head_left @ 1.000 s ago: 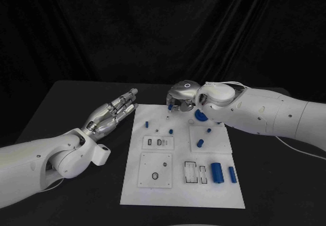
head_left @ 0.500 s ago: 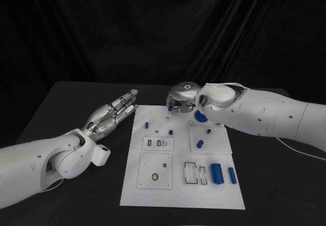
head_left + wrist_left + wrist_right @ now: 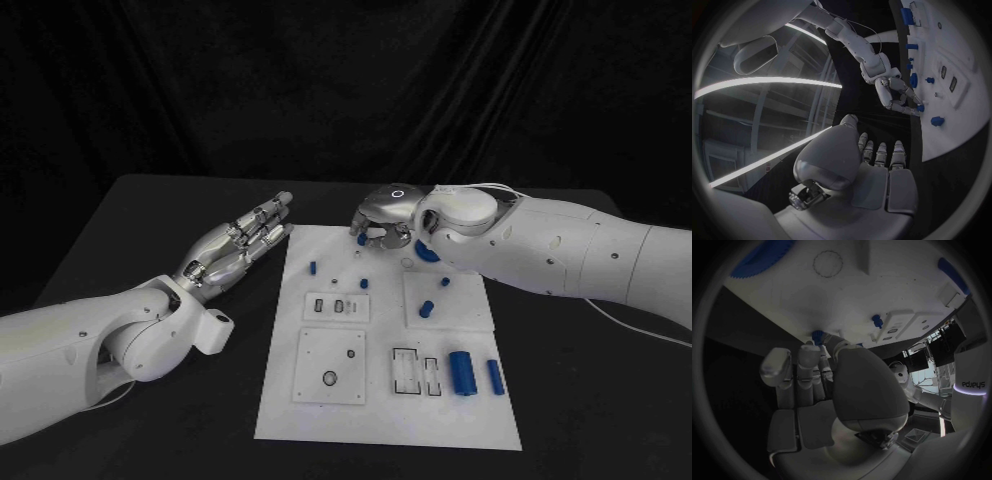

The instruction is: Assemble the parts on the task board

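Right hand (image 3: pixel 384 218): here I see it pinching a small blue part (image 3: pixel 361 238) over the task board (image 3: pixel 387 425) far edge.
Left hand (image 3: pixel 242 240): flat, fingers together, holding nothing, beside the board.

Blue parts (image 3: pixel 462 370) lie on the white task board (image 3: pixel 382 415), on a seemingly plain black table (image 3: pixel 116 240).

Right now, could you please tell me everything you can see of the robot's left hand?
The left hand is silver and metallic-looking, on a white arm that comes in from the table's left side. Its fingers lie straight and close together, pointing toward the far left corner of the white task board. It holds nothing and sits beside the board, over the black table; it does not touch the table.
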`<move>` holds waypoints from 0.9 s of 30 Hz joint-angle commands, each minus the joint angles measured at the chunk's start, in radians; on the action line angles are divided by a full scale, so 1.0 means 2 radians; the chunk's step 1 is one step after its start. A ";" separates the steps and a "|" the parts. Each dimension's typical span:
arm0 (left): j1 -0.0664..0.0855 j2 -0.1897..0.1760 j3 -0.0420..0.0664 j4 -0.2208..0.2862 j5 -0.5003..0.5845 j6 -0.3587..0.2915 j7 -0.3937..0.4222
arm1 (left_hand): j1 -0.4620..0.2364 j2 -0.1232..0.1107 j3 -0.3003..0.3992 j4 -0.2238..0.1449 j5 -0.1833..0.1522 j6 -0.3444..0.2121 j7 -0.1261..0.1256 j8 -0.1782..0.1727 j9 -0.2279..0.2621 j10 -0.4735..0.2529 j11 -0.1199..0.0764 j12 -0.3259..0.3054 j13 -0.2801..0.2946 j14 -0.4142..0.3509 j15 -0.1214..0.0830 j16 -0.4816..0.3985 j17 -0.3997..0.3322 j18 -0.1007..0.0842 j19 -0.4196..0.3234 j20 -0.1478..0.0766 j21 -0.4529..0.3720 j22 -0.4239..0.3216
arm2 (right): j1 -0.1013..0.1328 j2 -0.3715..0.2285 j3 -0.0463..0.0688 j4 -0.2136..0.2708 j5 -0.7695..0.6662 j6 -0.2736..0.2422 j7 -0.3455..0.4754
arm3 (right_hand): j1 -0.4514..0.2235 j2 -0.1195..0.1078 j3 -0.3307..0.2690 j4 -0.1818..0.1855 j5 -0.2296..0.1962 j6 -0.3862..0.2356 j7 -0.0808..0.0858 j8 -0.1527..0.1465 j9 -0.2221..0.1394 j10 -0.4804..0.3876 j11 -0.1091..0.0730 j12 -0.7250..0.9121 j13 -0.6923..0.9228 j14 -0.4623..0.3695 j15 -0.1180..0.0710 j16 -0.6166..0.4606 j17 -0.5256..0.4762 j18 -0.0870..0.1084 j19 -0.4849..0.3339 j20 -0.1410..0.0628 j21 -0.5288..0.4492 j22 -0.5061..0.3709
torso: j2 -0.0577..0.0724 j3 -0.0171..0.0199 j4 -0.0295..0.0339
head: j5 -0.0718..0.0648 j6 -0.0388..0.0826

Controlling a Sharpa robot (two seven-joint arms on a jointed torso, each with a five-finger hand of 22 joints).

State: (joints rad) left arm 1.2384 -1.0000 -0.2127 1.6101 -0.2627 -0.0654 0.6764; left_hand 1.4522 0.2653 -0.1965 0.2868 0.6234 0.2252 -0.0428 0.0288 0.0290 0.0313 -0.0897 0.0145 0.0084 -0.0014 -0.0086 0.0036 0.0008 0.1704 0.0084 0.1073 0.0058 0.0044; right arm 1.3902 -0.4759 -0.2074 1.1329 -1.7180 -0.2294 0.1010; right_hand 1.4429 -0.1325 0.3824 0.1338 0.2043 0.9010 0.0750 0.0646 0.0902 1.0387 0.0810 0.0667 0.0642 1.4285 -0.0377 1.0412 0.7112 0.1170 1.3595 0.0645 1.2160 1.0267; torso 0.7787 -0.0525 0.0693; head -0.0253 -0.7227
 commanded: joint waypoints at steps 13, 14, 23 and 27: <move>0.001 -0.002 0.000 0.001 -0.003 0.007 0.019 | 0.006 0.000 0.004 0.000 0.002 -0.004 0.000 0.000 0.000 -0.003 0.002 -0.003 -0.001 0.001 0.003 -0.002 0.000 0.004 0.000 0.005 0.002 0.000 | 0.003 -0.021 0.000 0.014 -0.003 -0.057 -0.024 | -0.011 0.005 -0.043 -0.011 -0.021 -0.171 -0.006 -0.007 -0.019 -0.090 0.003 0.005 0.001 -0.024 0.003 -0.025 -0.027 0.005 -0.025 0.005 -0.031 -0.026 | 0.000 0.0000 0.0001 | 0.001 0.003; 0.001 -0.002 0.000 0.001 -0.003 0.007 0.019 | 0.006 0.000 0.004 0.000 0.002 -0.004 0.000 0.000 0.000 -0.003 0.002 -0.003 -0.001 0.001 0.003 -0.002 0.000 0.004 0.000 0.005 0.002 0.000 | 0.005 -0.024 0.000 0.016 -0.003 -0.061 -0.024 | -0.010 0.006 -0.044 -0.011 -0.021 -0.171 -0.006 -0.007 -0.019 -0.092 0.003 0.005 0.001 -0.024 0.004 -0.025 -0.027 0.005 -0.025 0.005 -0.032 -0.026 | 0.000 0.0000 0.0001 | 0.001 0.003; 0.001 -0.005 0.000 0.001 -0.003 0.008 0.019 | 0.007 0.000 0.004 -0.001 0.002 -0.004 0.000 0.000 0.000 -0.003 0.002 -0.004 -0.001 0.001 0.004 -0.002 0.000 0.004 0.000 0.006 0.002 0.001 | 0.031 -0.097 0.000 0.087 -0.002 -0.097 -0.032 | -0.005 0.016 -0.054 -0.011 -0.012 -0.086 0.011 0.012 -0.010 -0.069 0.002 0.040 0.004 -0.025 0.003 -0.027 -0.027 0.005 -0.026 0.005 -0.037 -0.025 | 0.000 0.0001 -0.0003 | 0.000 0.003; 0.001 -0.005 0.000 0.001 -0.003 0.008 0.019 | 0.007 0.000 0.004 -0.001 0.002 -0.004 0.000 0.000 0.000 -0.003 0.002 -0.004 -0.001 0.001 0.004 -0.002 0.000 0.004 0.000 0.006 0.002 0.001 | 0.037 -0.134 0.000 0.125 -0.001 -0.103 -0.035 | 0.000 0.019 -0.043 -0.008 0.000 -0.039 0.025 0.023 -0.006 -0.011 -0.003 0.078 0.013 -0.023 0.000 -0.026 -0.025 0.005 -0.024 0.003 -0.038 -0.022 | 0.000 0.0002 -0.0011 | -0.001 0.004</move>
State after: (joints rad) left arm 1.2384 -1.0102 -0.2129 1.6106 -0.2628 -0.0623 0.6767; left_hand 1.4547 0.2628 -0.1938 0.2840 0.6234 0.2252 -0.0428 0.0288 0.0290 0.0314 -0.0897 0.0110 0.0086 -0.0014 -0.0087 0.0036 0.0013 0.1702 0.0083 0.1144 0.0058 0.0042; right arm 1.4615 -0.7357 -0.2072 1.3657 -1.7181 -0.3784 0.0650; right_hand 1.4396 -0.0995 0.2893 0.1184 0.2015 0.8149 0.1218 0.1056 0.0780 0.9999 0.0771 0.2111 0.0878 1.3791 -0.0337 0.9843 0.6574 0.1170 1.3078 0.0735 1.1381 0.9801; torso 0.7780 -0.0523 0.0687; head -0.0263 -0.7143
